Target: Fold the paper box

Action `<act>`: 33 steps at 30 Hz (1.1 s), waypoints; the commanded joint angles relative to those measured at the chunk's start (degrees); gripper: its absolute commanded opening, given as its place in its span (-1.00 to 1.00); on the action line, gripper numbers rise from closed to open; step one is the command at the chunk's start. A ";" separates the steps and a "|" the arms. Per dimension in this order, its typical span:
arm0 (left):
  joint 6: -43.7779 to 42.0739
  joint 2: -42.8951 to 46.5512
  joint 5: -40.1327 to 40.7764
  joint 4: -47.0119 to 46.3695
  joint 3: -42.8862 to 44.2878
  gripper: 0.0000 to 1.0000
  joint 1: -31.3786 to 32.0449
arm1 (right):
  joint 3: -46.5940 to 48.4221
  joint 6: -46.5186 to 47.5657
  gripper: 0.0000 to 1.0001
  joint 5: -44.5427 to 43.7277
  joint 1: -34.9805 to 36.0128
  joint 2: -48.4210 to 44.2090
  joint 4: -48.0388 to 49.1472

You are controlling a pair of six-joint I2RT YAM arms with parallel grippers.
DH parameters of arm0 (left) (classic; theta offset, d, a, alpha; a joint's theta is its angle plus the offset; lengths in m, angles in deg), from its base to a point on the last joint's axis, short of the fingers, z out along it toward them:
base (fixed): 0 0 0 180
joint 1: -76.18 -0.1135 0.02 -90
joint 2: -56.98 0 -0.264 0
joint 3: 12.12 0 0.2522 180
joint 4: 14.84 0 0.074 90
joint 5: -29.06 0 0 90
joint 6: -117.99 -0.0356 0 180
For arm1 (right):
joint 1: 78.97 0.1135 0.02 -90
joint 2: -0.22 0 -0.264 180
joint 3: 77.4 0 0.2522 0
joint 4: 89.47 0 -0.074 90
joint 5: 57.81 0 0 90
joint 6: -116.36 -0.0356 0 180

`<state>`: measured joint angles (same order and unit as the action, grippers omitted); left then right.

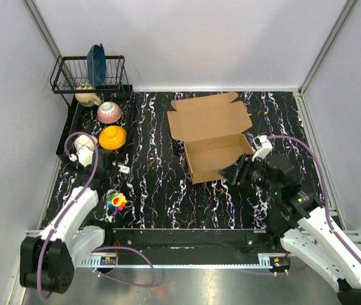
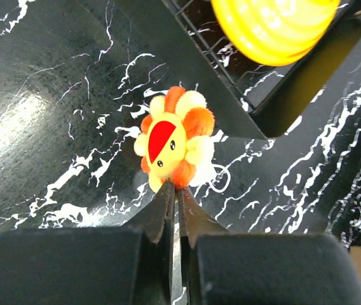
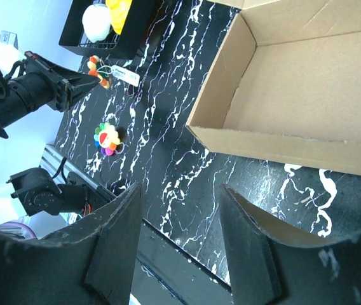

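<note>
The paper box (image 1: 212,136) is brown cardboard and stands in the middle of the table with its walls up and its lid flaps spread out behind it. The right wrist view shows its near wall and its inside (image 3: 295,95). My right gripper (image 1: 226,175) hangs open just off the box's front right corner, with nothing between its fingers (image 3: 114,241). My left gripper (image 2: 174,187) is far from the box on the left side and is shut. Its tips touch the lower petal of an orange and yellow flower plush (image 2: 174,146). Whether a petal is pinched does not show.
A black tray (image 1: 66,136) at the left holds a pink bowl (image 1: 110,112), a yellow bowl (image 1: 112,137) and a white item (image 1: 85,149). Behind it is a wire rack (image 1: 72,79) with a blue plate (image 1: 96,63). A rainbow flower toy (image 1: 117,201) lies near the front.
</note>
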<state>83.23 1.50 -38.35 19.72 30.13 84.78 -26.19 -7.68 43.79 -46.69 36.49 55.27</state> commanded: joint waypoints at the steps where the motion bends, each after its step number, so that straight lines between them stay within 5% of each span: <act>1: -1.54 5.73 -1.67 2.58 -0.10 -0.97 -0.16 | 2.98 1.96 0.15 0.97 0.42 -1.55 -1.79; 8: -0.93 11.09 -2.30 5.04 2.00 -1.00 3.17 | 1.14 1.79 0.15 0.36 0.34 -1.73 -2.59; 16: 1.36 8.47 8.25 6.98 14.38 -1.00 21.53 | 1.30 1.70 0.15 -1.22 0.34 -1.82 -2.41; 33: -16.03 -28.96 10.46 -1.02 56.84 -1.00 35.60 | 8.16 4.95 0.14 -22.49 0.42 10.04 5.50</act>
<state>74.05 -21.85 -27.34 21.27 79.05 118.51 -22.39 -4.64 28.88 -46.65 45.41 56.01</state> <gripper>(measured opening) 0.008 0.573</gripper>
